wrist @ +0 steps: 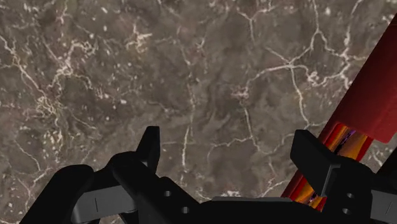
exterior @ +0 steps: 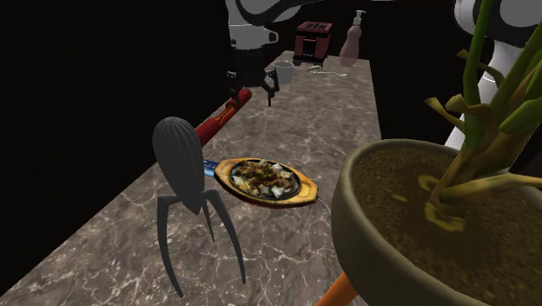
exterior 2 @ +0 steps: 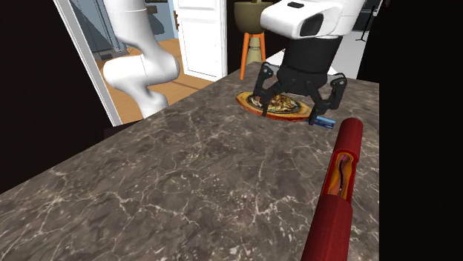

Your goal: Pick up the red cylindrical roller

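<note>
The red roller (exterior 2: 342, 176) lies flat on the marble counter (exterior 2: 185, 178), a long cylinder with dark red ends and an orange patterned middle. In the shoulder view the roller (exterior: 214, 122) runs along the counter's left edge. My gripper (exterior 2: 297, 98) hangs open just above the counter, beside the roller's far end and beyond the food plate (exterior 2: 280, 108). In the wrist view the gripper (wrist: 232, 154) has bare marble between its fingers. The roller (wrist: 369, 102) lies slantwise outside the gap, partly behind one finger (wrist: 315, 159).
A plate of food (exterior: 265, 181) with a blue-handled utensil (exterior 2: 323, 120) sits mid-counter. A grey long-legged juicer (exterior: 181, 165) stands near it. A large plant pot (exterior: 417, 226) is at the shoulder view's lower right. A mug (exterior: 283, 74), toaster (exterior: 313, 39) and soap bottle (exterior: 353, 39) stand at the far end.
</note>
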You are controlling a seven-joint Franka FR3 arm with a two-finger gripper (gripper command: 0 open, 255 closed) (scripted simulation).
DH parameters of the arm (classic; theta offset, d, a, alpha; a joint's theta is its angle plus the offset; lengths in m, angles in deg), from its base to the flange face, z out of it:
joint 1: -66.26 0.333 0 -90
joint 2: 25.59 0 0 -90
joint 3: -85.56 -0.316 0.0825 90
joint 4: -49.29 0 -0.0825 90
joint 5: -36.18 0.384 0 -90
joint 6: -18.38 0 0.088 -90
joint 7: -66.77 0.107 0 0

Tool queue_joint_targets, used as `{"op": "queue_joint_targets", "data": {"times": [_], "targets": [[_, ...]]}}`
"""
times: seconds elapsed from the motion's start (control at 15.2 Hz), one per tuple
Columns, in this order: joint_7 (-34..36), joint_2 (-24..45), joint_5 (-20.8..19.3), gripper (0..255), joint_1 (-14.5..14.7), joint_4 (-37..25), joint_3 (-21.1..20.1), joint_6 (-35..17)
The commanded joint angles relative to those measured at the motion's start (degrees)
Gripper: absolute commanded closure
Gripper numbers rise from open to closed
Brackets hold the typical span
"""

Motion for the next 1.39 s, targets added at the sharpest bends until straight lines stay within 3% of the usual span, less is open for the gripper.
{"op": "queue_joint_targets", "data": {"times": [0.0,0.26,0.59,1.19,1.25,1.32], "targets": [[5.0,6.0,-2.7,0,1.2,-6.6,-0.3,1.5],[12.6,17.8,-7.5,0,4.8,-20.6,0.7,5.5],[18.5,33.2,-11.8,0,10.4,-42.8,3.4,13.6],[18.8,32.2,-11.6,0,9.2,-35.2,3.5,7.0],[18.8,32.2,-11.6,255,9.2,-35.2,3.5,7.1],[18.8,32.2,-11.6,255,9.2,-35.2,3.5,7.0]]}}
